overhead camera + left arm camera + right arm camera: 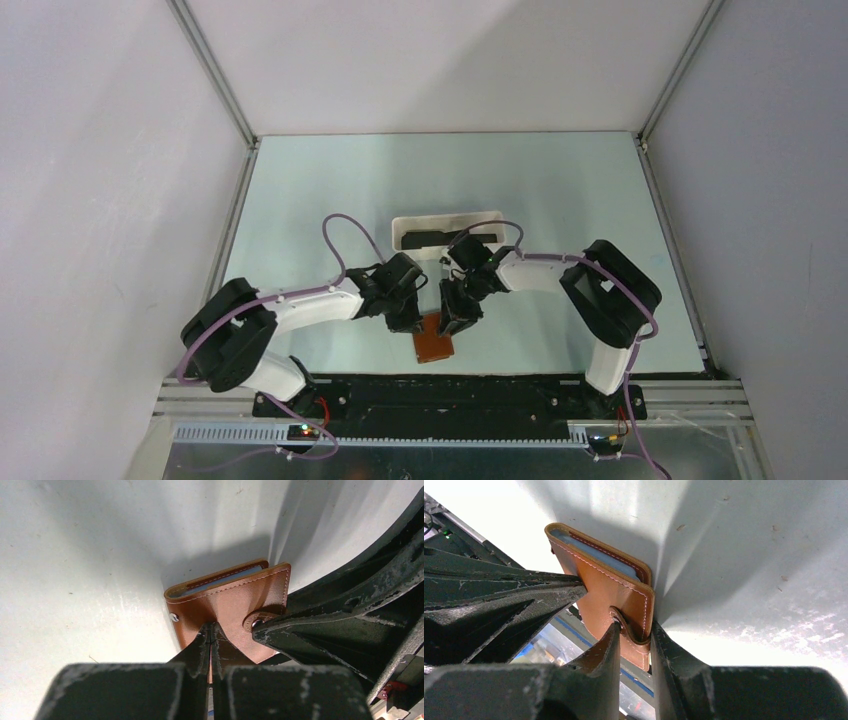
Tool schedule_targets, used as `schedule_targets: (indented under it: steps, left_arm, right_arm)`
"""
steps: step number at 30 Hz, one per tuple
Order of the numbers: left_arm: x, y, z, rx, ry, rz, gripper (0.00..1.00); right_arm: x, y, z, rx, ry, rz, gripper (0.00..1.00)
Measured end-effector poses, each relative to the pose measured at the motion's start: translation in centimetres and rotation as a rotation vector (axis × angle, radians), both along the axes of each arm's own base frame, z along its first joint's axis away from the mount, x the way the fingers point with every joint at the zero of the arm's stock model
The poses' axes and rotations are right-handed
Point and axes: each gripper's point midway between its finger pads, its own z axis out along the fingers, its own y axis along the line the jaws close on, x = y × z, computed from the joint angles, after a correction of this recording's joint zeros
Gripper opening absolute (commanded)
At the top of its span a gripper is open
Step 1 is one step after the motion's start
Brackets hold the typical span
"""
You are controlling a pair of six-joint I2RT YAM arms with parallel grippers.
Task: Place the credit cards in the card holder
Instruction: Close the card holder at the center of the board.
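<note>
The card holder, a brown leather wallet folded shut, sits between both grippers near the table's front edge. Its pale grey-blue inner pockets show along the fold. My right gripper is shut on the card holder at its snap-tab edge, one finger on the snap and the other on the back. My left gripper is shut, its tips resting against the brown cover and nothing clearly between them. A long black thing lies in the white tray behind the grippers. No card shows in either wrist view.
The white oblong tray stands mid-table just behind the two wrists. The table's front edge and black rail lie right below the card holder. Grey walls enclose the table on the left, right and back.
</note>
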Motion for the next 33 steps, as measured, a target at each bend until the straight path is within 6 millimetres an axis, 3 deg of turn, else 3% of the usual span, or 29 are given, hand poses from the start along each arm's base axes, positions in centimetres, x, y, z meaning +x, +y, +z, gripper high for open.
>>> schedule_targets:
  steps: [4,14,18,19,22,28,33]
  left_arm:
    - [0.0,0.0,0.0,0.0,0.0,0.0,0.0]
    - [0.0,0.0,0.0,0.001,-0.002,0.0,0.01]
    - [0.0,0.0,0.0,0.001,-0.003,0.001,0.09]
    - [0.0,0.0,0.1,0.001,-0.004,0.0,0.13]
    - [0.1,-0.1,0.2,-0.005,-0.011,-0.002,0.19]
    - [0.1,-0.4,0.5,-0.013,-0.029,-0.009,0.2]
    - [0.1,-0.4,0.5,-0.014,-0.03,-0.011,0.22]
  right_arm:
    - [0.0,-0.1,-0.1,-0.026,-0.011,0.003,0.0]
    - [0.0,-0.1,-0.2,-0.048,-0.016,0.011,0.0]
    - [0.0,-0.1,0.0,-0.037,-0.031,0.024,0.1]
    - [-0.1,-0.1,0.1,-0.032,-0.039,0.028,0.22]
    - [0.2,0.2,1.0,-0.004,-0.103,0.035,0.44]
    - [-1.8,-1.0,1.9,-0.022,-0.131,0.062,0.58]
    - [-1.6,-2.6,2.7,-0.039,-0.124,0.027,0.62]
